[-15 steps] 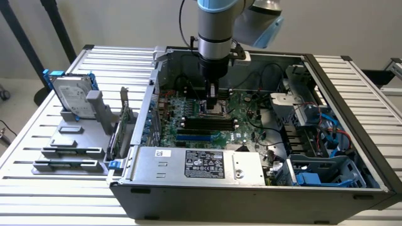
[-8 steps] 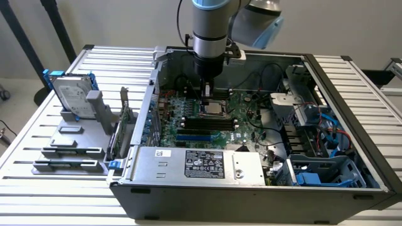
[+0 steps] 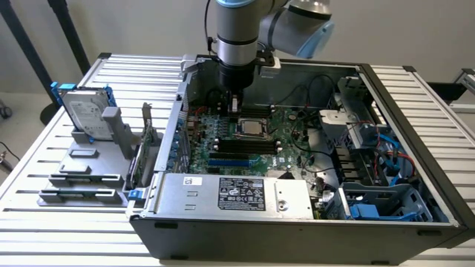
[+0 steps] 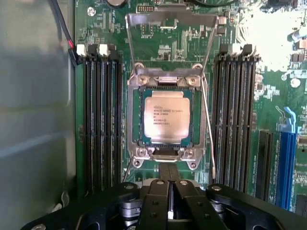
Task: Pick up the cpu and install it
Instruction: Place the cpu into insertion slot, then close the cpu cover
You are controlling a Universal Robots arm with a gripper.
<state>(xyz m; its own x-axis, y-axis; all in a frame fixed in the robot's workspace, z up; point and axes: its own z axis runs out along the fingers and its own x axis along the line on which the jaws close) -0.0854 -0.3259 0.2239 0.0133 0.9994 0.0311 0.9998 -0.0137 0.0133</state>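
The cpu (image 4: pixel 166 117), a small square chip with a silvery top plate, lies flat in its socket on the green motherboard (image 4: pixel 268 91). The socket's metal load frame (image 4: pixel 170 19) stands tipped open behind it. In the exterior view the cpu (image 3: pixel 251 128) sits mid-board inside the open computer case (image 3: pixel 297 233). My gripper (image 3: pixel 233 105) hangs just above the board, a little toward the exterior view's left and back of the socket. In the wrist view my gripper (image 4: pixel 169 173) is shut, its black fingers pressed together with nothing between them, their tips close beside the socket's edge.
Black memory slots (image 4: pixel 100 120) flank the socket on both sides. A grey metal box with a black label (image 3: pixel 237 194) fills the case's front. Blue drive cages (image 3: pixel 371 208) stand at the exterior view's right. A hard drive with blue rails (image 3: pixel 85 114) rests on a grey stand outside the case.
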